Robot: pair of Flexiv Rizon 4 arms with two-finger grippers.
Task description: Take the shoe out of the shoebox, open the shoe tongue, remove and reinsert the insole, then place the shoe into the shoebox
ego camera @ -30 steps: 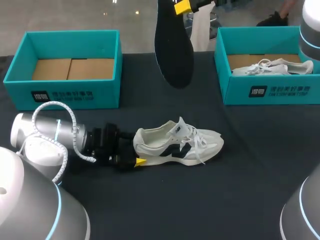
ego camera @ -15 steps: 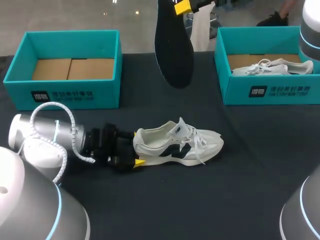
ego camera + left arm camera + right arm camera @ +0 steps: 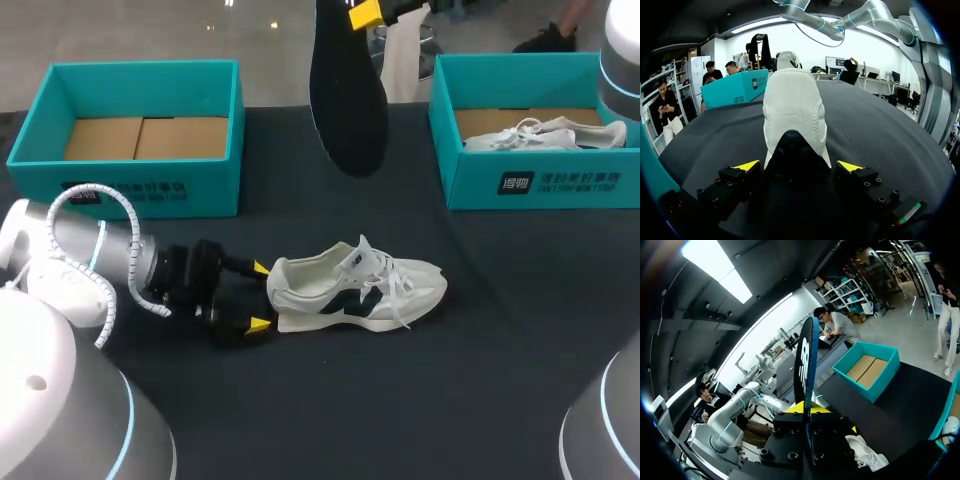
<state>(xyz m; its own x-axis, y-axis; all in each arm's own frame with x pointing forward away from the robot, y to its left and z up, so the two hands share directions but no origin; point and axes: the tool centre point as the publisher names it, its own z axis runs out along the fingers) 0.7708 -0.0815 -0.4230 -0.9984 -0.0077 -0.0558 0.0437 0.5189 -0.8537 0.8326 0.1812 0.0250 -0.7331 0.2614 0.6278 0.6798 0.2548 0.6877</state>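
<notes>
Above the shoe [image 3: 355, 290], our right gripper [image 3: 806, 409] pinches the insole [image 3: 348, 95]; behind it, our left gripper [image 3: 798, 166] gapes, empty. Reinsertion pending, we judge: brace shoe, lower insole.

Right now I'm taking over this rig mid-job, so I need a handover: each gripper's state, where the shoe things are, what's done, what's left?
Left gripper: open, fingers either side of the heel of the white sneaker with dark side marks, not clamping it.
Right gripper: shut on the flat black insole, held high in the air.
Sneaker stands on the black table; the empty teal cardboard shoebox is at its far left.
Done: shoe out, insole removed.
Left: reinsert insole, put shoe in the box.
</notes>
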